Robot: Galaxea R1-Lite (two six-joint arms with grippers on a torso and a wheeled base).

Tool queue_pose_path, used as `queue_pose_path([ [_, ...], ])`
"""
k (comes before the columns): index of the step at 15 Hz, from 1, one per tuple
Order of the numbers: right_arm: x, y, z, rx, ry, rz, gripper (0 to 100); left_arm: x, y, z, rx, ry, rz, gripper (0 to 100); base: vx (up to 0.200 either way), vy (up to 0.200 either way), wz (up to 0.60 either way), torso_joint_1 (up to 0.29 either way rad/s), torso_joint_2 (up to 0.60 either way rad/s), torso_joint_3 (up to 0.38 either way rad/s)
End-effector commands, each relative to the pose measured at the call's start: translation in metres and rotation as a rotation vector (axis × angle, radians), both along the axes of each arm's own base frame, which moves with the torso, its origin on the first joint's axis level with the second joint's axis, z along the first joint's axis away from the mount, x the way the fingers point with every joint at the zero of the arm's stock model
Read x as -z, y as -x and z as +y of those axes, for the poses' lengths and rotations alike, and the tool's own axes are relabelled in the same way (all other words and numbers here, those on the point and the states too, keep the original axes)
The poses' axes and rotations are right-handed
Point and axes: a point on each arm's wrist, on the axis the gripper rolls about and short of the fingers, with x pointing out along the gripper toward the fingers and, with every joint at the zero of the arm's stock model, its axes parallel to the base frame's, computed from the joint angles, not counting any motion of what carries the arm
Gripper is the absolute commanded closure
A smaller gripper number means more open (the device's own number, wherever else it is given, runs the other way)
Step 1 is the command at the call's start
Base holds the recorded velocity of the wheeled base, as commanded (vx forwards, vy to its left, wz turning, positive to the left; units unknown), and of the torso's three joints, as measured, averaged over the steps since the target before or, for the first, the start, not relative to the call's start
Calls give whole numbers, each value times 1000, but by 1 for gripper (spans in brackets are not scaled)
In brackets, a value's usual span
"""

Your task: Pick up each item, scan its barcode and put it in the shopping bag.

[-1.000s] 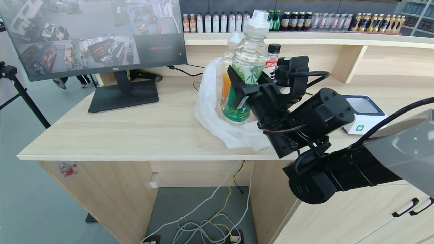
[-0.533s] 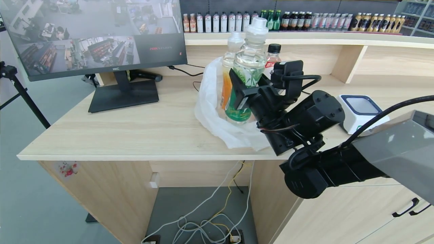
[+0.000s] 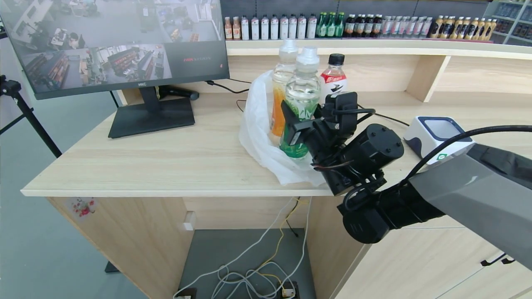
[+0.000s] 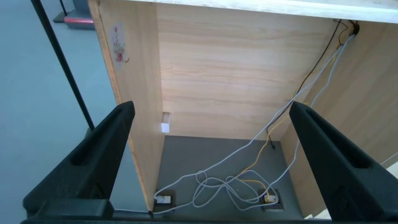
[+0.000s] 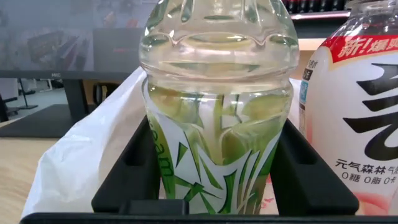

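Note:
My right gripper [image 3: 302,124] is shut on a clear bottle with a green label [image 3: 302,92], holding it upright with its base inside the mouth of the white shopping bag [image 3: 257,137]. In the right wrist view the black fingers [image 5: 134,165] clamp both sides of the green-label bottle [image 5: 217,124]. An orange-label bottle [image 3: 279,97] stands in the bag just behind it. A red-and-white bottle [image 3: 333,79] stands on the counter beside the bag, close by as the red-and-white bottle [image 5: 354,112] in the right wrist view. My left gripper [image 4: 211,162] hangs open below desk height, holding nothing.
A white barcode scanner [image 3: 434,133] sits on the counter to the right of the bag. A monitor [image 3: 116,45] on a black stand occupies the back left. Loose cables [image 4: 230,186] lie on the floor under the desk [image 3: 145,162]. Bottles line the rear shelf [image 3: 357,25].
My right arm has lowered the green-label bottle and carried it slightly forward, so its base has sunk into the bag. The red-and-white bottle behind has come further into view.

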Motion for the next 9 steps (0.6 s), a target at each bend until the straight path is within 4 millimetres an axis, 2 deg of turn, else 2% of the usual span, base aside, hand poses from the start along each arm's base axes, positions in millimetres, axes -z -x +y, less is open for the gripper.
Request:
queue_pose_path([
  [1, 12, -6, 4, 1, 17, 21, 100, 0, 0, 0, 1, 1, 0, 0, 0, 0, 0, 0, 0, 0],
  [4, 19, -8, 6, 0, 26, 35, 100, 0, 0, 0, 0, 1, 0, 0, 0, 0, 0, 0, 0, 0],
  [9, 20, -8, 6, -1, 26, 38, 100, 0, 0, 0, 0, 1, 0, 0, 0, 0, 0, 0, 0, 0],
])
